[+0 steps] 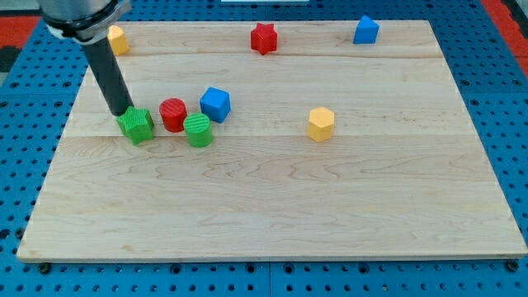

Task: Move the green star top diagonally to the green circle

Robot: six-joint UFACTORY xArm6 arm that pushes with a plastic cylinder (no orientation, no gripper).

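Pale wood board (272, 206) fills most of the view, made of planks w/ seams running left-right, grain visible, edges slightly rounded. Board sits on a blue pegboard-type surface (33, 99) w/ regular rows of small dark holes, showing on all 4 sides. Red patches at the view's top corners: 1 at top left (16, 21), 1 at top right (505, 15). Light is even & soft, only short shadows on the wood

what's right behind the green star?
My tip stands at the green star's upper-left edge, toward the view's top. The rod hides the board just behind it, and the star's far side cannot be seen, so actual contact isn't certain.
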